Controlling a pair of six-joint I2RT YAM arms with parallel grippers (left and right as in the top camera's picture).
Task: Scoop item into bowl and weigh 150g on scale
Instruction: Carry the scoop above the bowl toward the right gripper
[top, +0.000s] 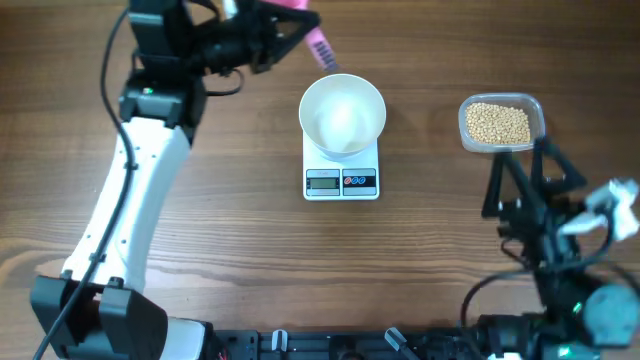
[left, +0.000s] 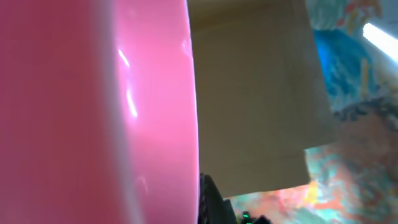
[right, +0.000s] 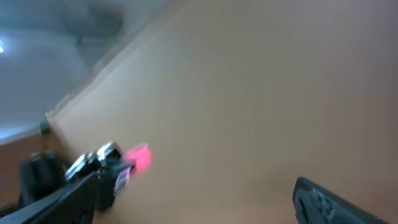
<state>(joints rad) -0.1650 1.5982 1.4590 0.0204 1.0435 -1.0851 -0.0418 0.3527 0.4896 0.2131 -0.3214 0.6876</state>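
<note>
The white bowl stands on the small white scale at the table's middle, and its inside looks bare. Tan beans fill a clear tub at the back right. My left gripper is up at the back left, shut on a pink scoop that points toward the bowl's far rim. In the left wrist view the pink scoop fills the left half beside one dark finger. My right gripper stands open just in front of the tub, nothing between its fingers.
The clear tub sits near the table's right back edge. The right wrist view is blurred: brown surface, my dark fingertips low in the frame, and the pink scoop far off.
</note>
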